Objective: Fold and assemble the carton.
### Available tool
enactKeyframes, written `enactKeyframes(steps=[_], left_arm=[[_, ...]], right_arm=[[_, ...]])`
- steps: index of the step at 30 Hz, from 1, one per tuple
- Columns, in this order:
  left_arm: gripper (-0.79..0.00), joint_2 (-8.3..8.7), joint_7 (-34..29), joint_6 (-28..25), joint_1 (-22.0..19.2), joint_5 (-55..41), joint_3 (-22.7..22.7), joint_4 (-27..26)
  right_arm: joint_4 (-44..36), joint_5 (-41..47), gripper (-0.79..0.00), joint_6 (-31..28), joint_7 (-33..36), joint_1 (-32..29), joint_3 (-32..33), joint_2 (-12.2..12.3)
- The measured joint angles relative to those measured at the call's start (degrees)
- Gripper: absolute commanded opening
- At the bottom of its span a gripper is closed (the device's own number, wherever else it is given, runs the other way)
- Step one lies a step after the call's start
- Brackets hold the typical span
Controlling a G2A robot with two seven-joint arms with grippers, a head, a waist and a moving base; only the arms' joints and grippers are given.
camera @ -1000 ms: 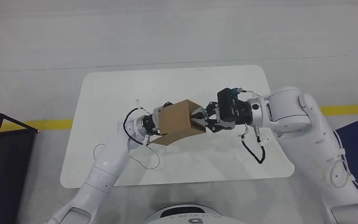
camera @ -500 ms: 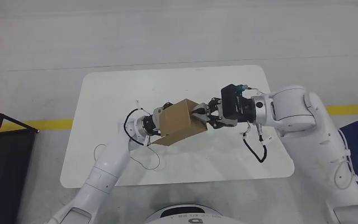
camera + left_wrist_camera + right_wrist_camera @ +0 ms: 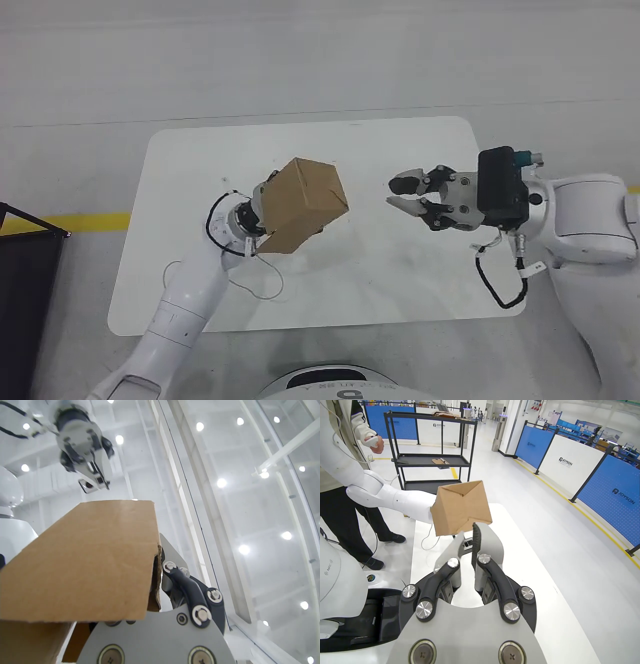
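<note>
A brown cardboard carton [image 3: 305, 203] is held up above the white table [image 3: 200, 160], left of the table's middle. My left gripper [image 3: 266, 212] is shut on its near-left wall; one metal finger [image 3: 172, 557] presses the cardboard edge and the other is hidden behind the carton [image 3: 82, 560]. The folded flaps of one end meet in a seam facing my right gripper [image 3: 468, 533], as the carton [image 3: 461, 510] shows in the right wrist view. That right gripper [image 3: 403, 192] stands open a short way right of the carton, with nothing between its fingers.
A thin white cable [image 3: 265, 290] lies on the table near the left arm. A black rack [image 3: 20, 280] stands off the table's left edge. Black shelving [image 3: 430, 450] and blue-and-white partitions [image 3: 570, 462] stand beyond the table.
My right gripper has let go of the carton's end and pulled back to the right, now open. The left arm has raised and tilted the carton, shifting it slightly left.
</note>
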Motion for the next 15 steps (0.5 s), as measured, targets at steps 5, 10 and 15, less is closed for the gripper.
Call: enactKeyframes(steps=[5, 10, 15], left_arm=[[-0.785, -1.01, -4.16, -3.86, -1.28, -7.36, 1.23, -1.1], [-0.785, -0.48, -0.54, -3.57, -4.57, 5.75, 2.57, 0.41], [-0.785, 3.38, 19.37, 0.32, -11.76, 39.14, 0.86, -4.33]], right_arm=[[-1.51, -0.38, -0.172, -0.58, -3.72, -4.22, 2.87, 0.03], [-2.26, -2.11, -0.203, -1.14, -6.71, -8.05, 5.12, -0.04], [-0.86, -2.11, -0.225, -2.26, -9.28, -12.22, 9.95, 0.03]])
